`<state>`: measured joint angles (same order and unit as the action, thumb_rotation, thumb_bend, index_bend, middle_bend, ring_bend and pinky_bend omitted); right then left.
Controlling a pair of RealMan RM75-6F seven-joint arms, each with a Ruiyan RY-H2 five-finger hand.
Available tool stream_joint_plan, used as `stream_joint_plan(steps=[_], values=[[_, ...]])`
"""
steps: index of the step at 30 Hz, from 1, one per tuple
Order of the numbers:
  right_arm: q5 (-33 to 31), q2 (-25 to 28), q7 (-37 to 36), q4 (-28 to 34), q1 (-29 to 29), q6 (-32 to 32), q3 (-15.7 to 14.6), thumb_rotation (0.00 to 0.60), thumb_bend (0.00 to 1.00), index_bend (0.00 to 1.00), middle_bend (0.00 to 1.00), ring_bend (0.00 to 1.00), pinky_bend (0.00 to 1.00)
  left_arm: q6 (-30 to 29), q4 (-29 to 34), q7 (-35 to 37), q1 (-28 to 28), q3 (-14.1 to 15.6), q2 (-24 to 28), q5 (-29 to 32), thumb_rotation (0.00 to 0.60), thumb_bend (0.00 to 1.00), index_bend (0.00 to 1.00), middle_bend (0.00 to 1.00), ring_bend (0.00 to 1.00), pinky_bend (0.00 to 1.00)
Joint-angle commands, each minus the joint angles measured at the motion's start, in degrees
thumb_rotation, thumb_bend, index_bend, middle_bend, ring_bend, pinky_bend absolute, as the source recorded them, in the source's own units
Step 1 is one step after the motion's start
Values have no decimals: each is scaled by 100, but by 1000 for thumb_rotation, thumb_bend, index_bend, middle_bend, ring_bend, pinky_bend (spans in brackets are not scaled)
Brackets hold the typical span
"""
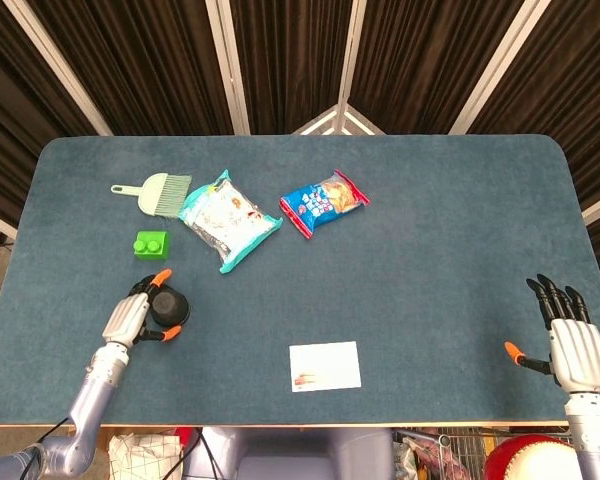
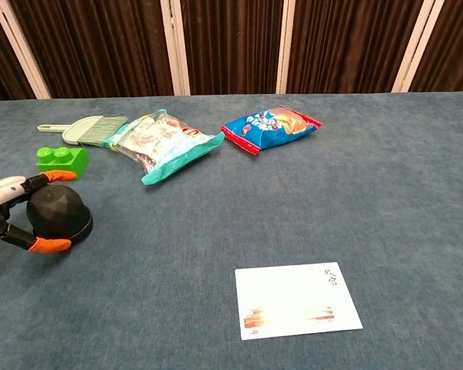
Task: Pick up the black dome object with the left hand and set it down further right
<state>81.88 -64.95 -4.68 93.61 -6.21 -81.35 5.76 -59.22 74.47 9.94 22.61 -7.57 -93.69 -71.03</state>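
Partly, the left robot hand (image 2: pixel 11 212) hides the black dome (image 2: pixel 59 214).

My left hand (image 1: pixel 138 313) has a silver-white metallic back, black finger segments and orange fingertip caps. Behind it, my forearm is a smooth silver-grey cylinder, with a dark cable trailing near its base. My right hand (image 1: pixel 568 336) has a matching pale silver back, black fingers and one orange-capped digit at its side.
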Motion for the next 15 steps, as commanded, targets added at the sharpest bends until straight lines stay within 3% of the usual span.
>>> stream_joint_plan(steps=[1, 10, 15], values=[[-32, 16, -8, -12, -14, 23, 20, 600, 222, 102, 66, 124, 36, -122, 169, -47, -15, -41, 89, -55, 600, 526, 87, 399, 0, 0], [23, 44, -30, 43, 3, -11, -4, 600, 222, 102, 66, 124, 36, -544, 1486, -571, -35, -288, 861, -124, 600, 538, 107, 421, 0, 0], [7, 56, -30, 52, 2, -4, 0, 600, 221, 102, 66, 124, 36, -461, 2872, -1072, 49, -586, 1821, 167, 600, 538, 120, 430, 0, 0]])
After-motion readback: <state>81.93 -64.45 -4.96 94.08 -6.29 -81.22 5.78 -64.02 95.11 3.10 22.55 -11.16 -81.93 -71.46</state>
